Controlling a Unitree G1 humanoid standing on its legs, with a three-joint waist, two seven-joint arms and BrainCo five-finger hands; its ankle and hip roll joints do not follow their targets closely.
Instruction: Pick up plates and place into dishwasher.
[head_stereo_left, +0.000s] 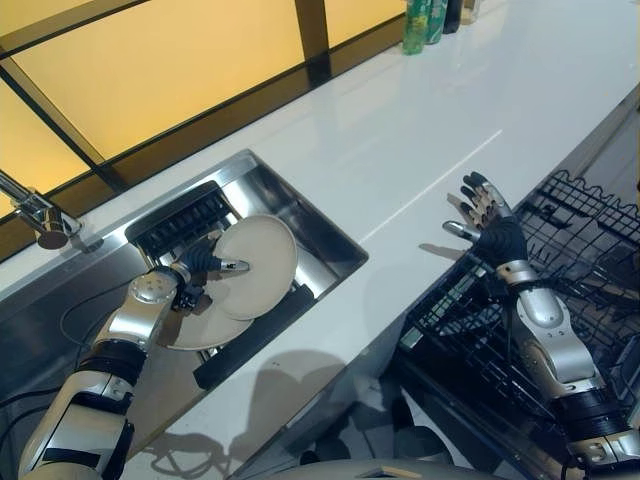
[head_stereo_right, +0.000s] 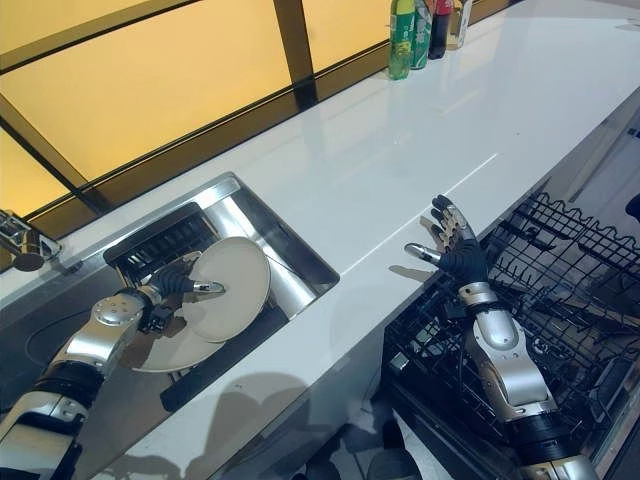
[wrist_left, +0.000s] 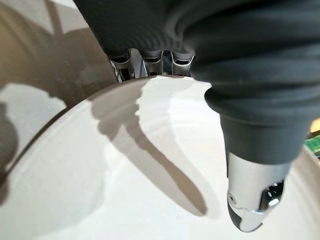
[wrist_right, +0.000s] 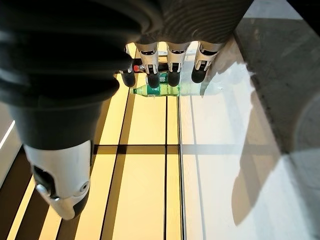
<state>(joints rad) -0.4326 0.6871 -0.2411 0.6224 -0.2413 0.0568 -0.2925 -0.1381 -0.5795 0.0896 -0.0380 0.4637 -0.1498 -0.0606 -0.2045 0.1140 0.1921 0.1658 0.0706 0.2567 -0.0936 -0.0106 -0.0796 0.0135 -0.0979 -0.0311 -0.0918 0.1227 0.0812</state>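
Left hand reaches for a plate in the sink; right hand waits, spread, at the rack.

The left hand (head_stereo_left: 205, 266) reaches for the upper plate (head_stereo_left: 258, 266), thumb on its face, tilted over a second plate (head_stereo_left: 205, 330) inside the steel sink (head_stereo_left: 320, 235). Two plates are there. A faucet (head_stereo_left: 35, 215) stands on the left, bottles (head_stereo_right: 412, 28) far back on the white counter (head_stereo_left: 430, 130). The right hand (head_stereo_right: 452, 245), fingers spread, holds nothing above the black dishwasher rack (head_stereo_left: 570, 250).

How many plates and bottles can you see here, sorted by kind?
Plates: 2, one reached for by the left hand over the sink, one lying beneath.
Bottles: 4, at the counter's far end.
Total: 6.
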